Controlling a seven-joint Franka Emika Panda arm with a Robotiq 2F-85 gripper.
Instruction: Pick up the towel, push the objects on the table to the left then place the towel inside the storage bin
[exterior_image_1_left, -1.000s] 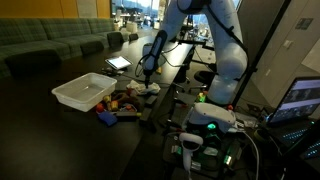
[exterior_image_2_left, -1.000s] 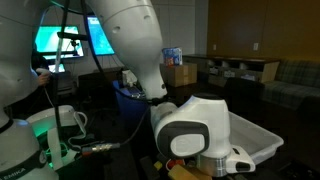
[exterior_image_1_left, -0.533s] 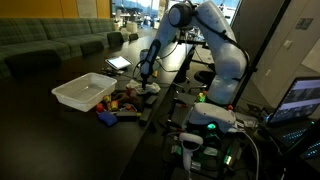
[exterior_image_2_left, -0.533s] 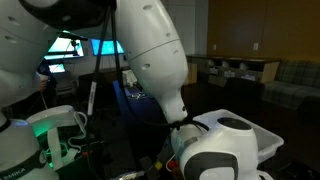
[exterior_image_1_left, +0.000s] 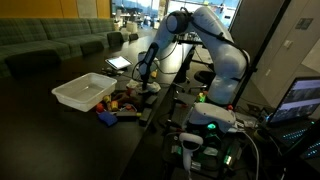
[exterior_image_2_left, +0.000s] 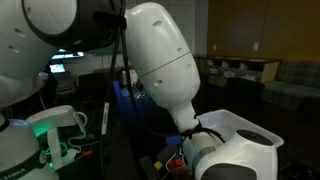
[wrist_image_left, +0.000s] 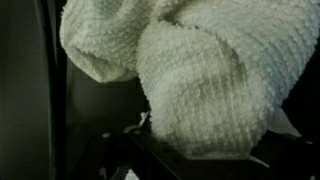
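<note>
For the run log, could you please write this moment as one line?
phase: towel pickup | gripper: at towel, grasp unconfirmed | objects: heaped beside storage bin | towel not yet in bin

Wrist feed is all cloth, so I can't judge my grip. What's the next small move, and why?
Probably close the gripper fully on the towel, then lift slightly. The towel fills the wrist view at close range, and in an exterior view the gripper sits low over it beside the objects. Whether it is gripped cannot be told.
</note>
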